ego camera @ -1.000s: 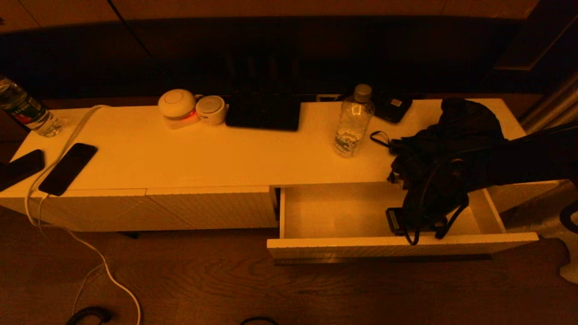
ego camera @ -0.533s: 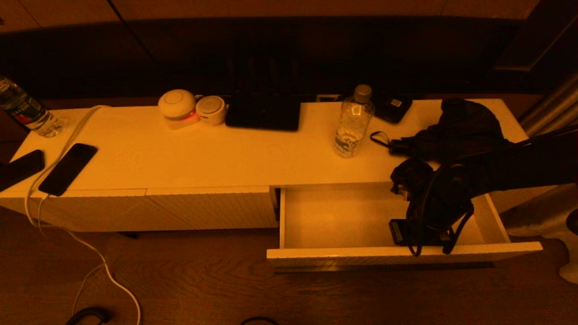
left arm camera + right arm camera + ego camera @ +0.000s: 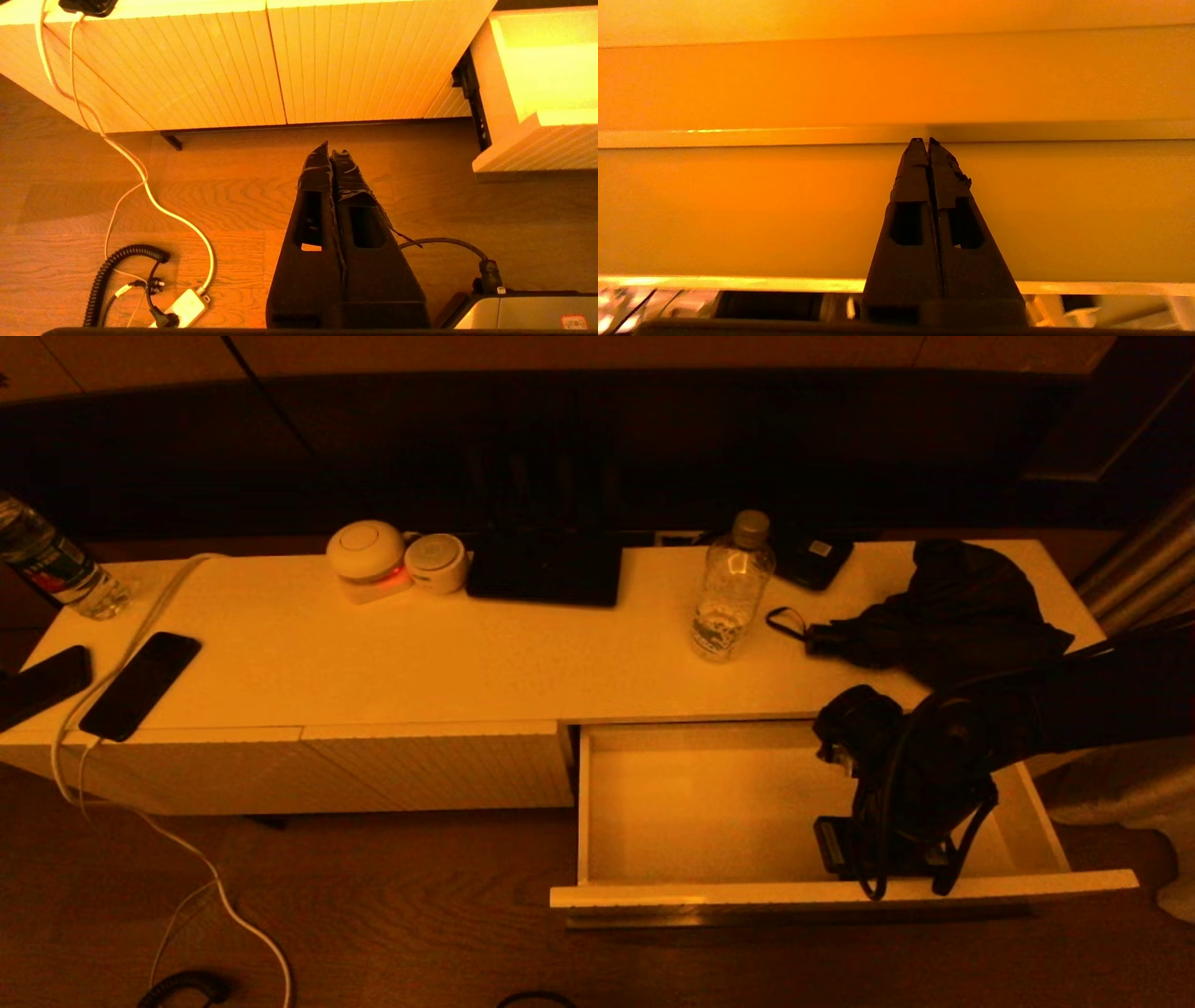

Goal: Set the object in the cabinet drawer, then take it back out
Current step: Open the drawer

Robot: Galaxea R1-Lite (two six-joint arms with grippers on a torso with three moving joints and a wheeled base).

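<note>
Right end of the cabinet drawer point(image 3: 747, 803) hidden behind the right arm. Bottle point(image 3: 51, 565) at far left cut by the edge. Black heap point(image 3: 962, 602) too dark to name.

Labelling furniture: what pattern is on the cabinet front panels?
Fine vertical ribbing on the front panels, clearest in the left wrist view.
</note>
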